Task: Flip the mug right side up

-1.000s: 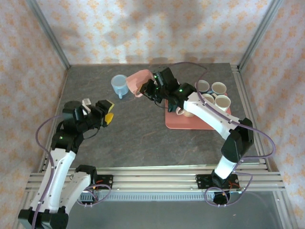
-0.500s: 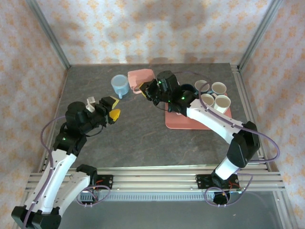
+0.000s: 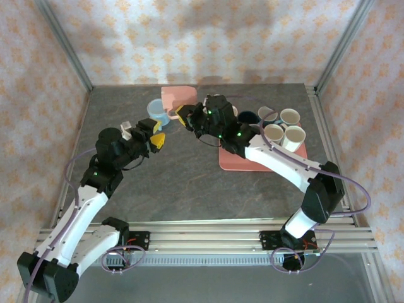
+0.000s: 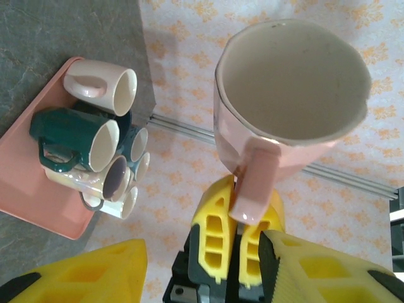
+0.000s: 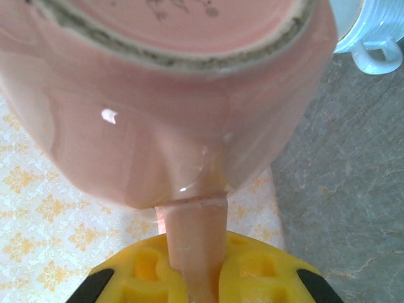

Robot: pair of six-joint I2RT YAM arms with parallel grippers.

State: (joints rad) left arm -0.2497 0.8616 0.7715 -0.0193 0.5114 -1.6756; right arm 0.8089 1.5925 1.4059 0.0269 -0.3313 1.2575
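The pink mug hangs in the air above the table's back, tipped on its side. My right gripper is shut on its handle, and the right wrist view looks onto the mug's unglazed base. In the left wrist view the mug's open mouth faces the camera, with the right gripper's yellow fingers clamped on either side of the handle. My left gripper is open, a short way in front and to the left of the mug, not touching it.
A light blue mug stands on the table just left of the pink mug and under the left gripper's far side. A pink tray at the right carries several cream mugs and a dark green one. Frame rails edge the table.
The right gripper has carried the pink mug back and left while turning it. The left arm has reached forward and right toward the mug, its jaws narrowing a little.
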